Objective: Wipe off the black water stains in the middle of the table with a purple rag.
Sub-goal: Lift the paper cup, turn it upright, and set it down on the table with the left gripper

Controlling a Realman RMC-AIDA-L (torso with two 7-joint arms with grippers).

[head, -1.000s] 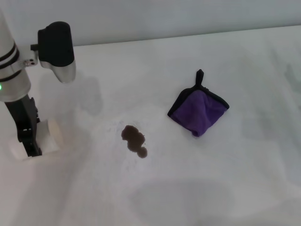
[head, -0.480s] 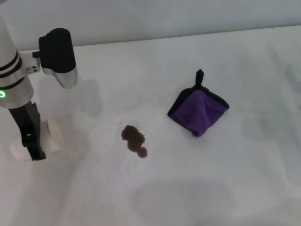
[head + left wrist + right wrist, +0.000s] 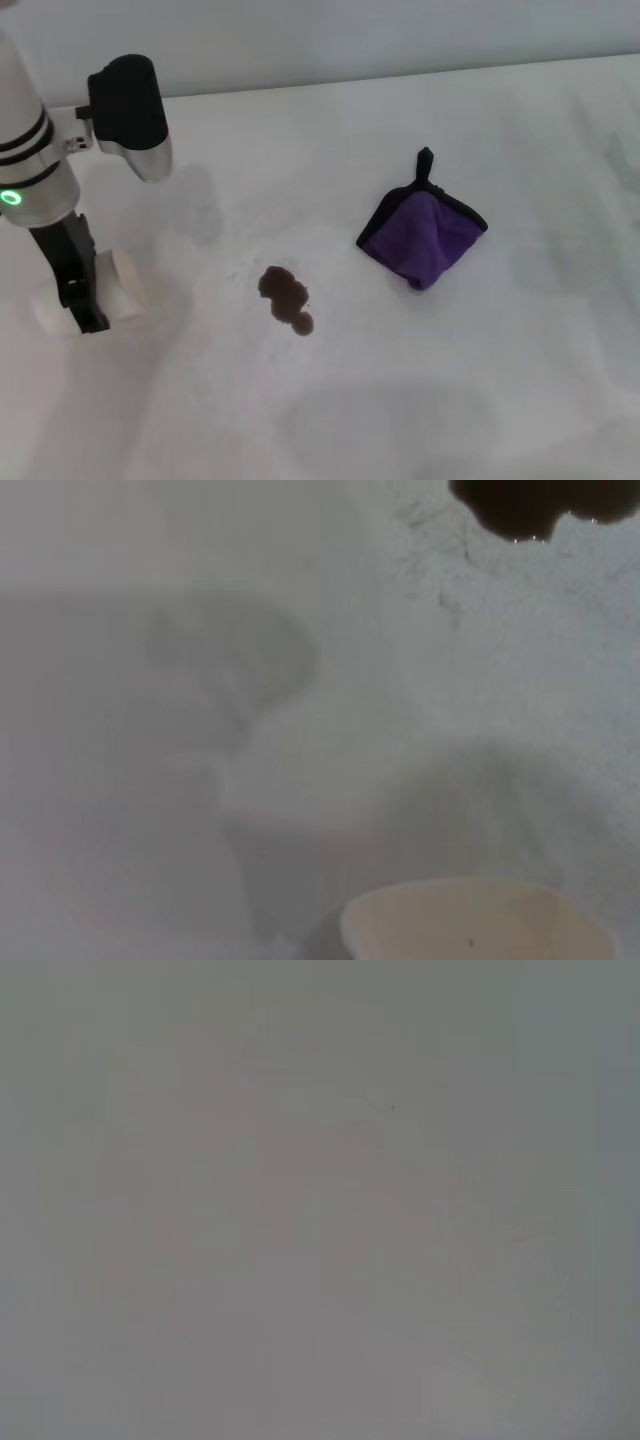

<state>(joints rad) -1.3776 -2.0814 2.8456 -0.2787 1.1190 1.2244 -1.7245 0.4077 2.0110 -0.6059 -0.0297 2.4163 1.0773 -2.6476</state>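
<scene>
The black water stains (image 3: 287,298) sit near the middle of the counter (image 3: 400,400); they read as a dark brown-black blotch of two or three joined blobs, the larger lobe farther from me and a smaller round drop at the near end; in my left wrist view only an edge of them shows (image 3: 540,502), glossy and very dark against the white. The purple rag (image 3: 422,236) lies to my right of the stains, well apart from them; it is folded into a rough diamond, purple on its face with black edging, and a black loop tab sticks out from its far corner. The counter is plain matte white with faint smudging around the blotch.

My left end effector (image 3: 80,290) hangs at the left side of the counter, its dark fingers pointing down, against a white paper cup (image 3: 112,290) lying on its side there; I cannot tell whether the fingers are closed on the cup or merely beside it; the cup's open rim also shows in my left wrist view (image 3: 478,920). My left arm rises above it, the wrist bent. My right end effector is out of sight; its wrist view shows only a blank pale surface.
</scene>
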